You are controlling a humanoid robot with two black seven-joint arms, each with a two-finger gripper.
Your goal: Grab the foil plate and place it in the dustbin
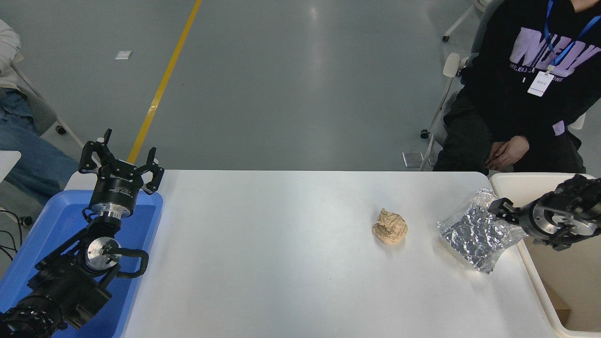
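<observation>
The right hand (503, 210) hangs at the foil plate's (474, 234) far edge beside the dustbin (516, 182).

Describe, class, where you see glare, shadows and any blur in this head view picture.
Head view: overhead light glares as pale streaks on the grey floor; the foil plate sparkles with small highlights; the crumpled paper ball casts a faint soft shadow on the white table; the right gripper looks slightly soft at the plate's edge, while the left gripper is sharp.
</observation>
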